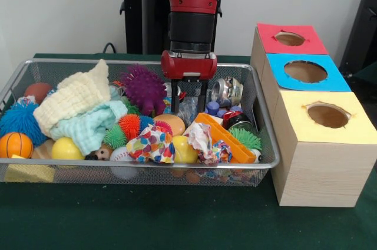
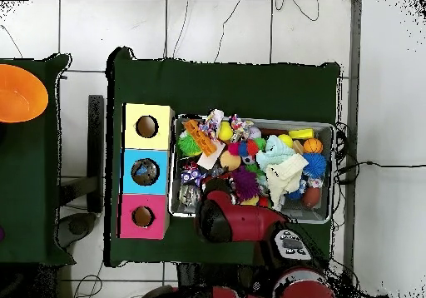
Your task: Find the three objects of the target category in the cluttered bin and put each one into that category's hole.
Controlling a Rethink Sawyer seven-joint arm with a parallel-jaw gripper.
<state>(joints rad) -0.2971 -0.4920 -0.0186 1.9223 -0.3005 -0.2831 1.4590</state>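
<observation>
The cluttered bin (image 1: 70, 173) is a long wire mesh basket full of toys and cloths; it also shows in the overhead view (image 2: 330, 126). My gripper (image 1: 189, 101) reaches down into the bin's back right part. It is open, with one finger (image 1: 175, 99) on each side of a clear crinkly plastic bottle (image 1: 188, 110). I cannot tell whether they touch it. No other clear bottle shows. In the overhead view the red arm (image 2: 237, 220) hides the gripper.
Three wooden boxes with round holes stand beside the bin: red top (image 1: 288, 39), blue top (image 1: 306, 72), yellow top (image 1: 327, 114). A crushed silver can (image 1: 227, 91), a purple spiky ball (image 1: 143, 88), a tan ball and an orange piece (image 1: 224, 138) crowd around the gripper.
</observation>
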